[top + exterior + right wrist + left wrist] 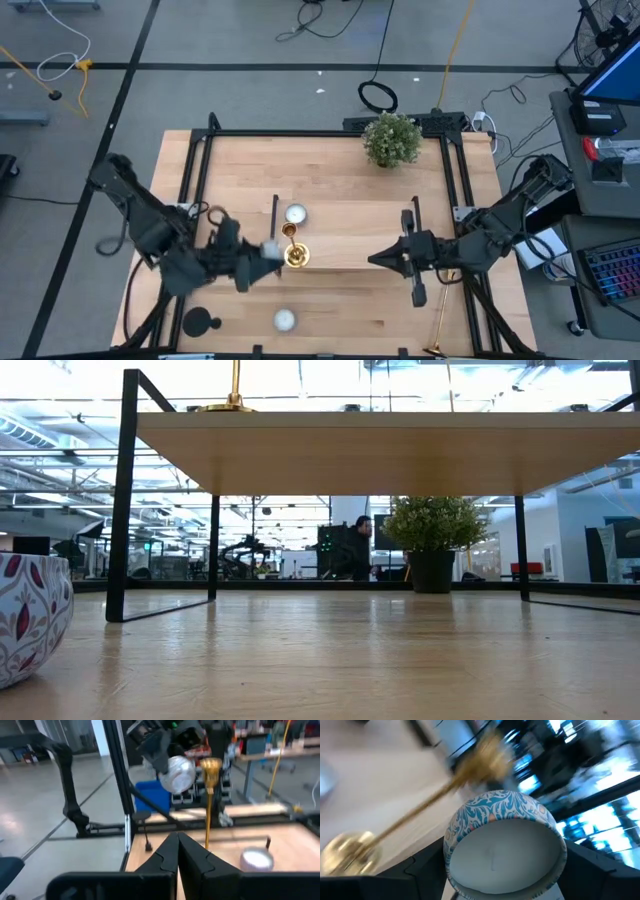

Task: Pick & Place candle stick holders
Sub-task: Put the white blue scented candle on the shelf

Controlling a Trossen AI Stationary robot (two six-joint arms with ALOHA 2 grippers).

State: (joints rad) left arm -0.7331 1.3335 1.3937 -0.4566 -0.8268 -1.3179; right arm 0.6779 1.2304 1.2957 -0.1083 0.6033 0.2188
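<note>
One gold candlestick [295, 254] stands upright by its round base on the wooden stand [350, 240]. It also shows in the right wrist view [209, 800] and the left wrist view [420, 807]. My left gripper [262, 250] is beside it, shut on a blue-patterned candle tin [505, 845]. A second gold candlestick [438, 325] lies on the table near the right front. The black holder [200, 322] stands at the near left. My right gripper [385, 258] is shut and empty, over the stand's right part. My left gripper pinches the round candle tin by opposite sides of its patterned wall [451, 845], one finger [420, 870] on each side. The white wax face points back at the wrist. The tin [180, 774] is lifted clear, level with the gold candlestick's cup top.
One white candle [296, 214] sits on the stand and another [285, 319] on the table at the near edge. A potted plant [392, 140] stands at the far side. A red-leaf patterned candle [25, 615] is close to the low camera. A person [358, 550] shows in the room behind.
</note>
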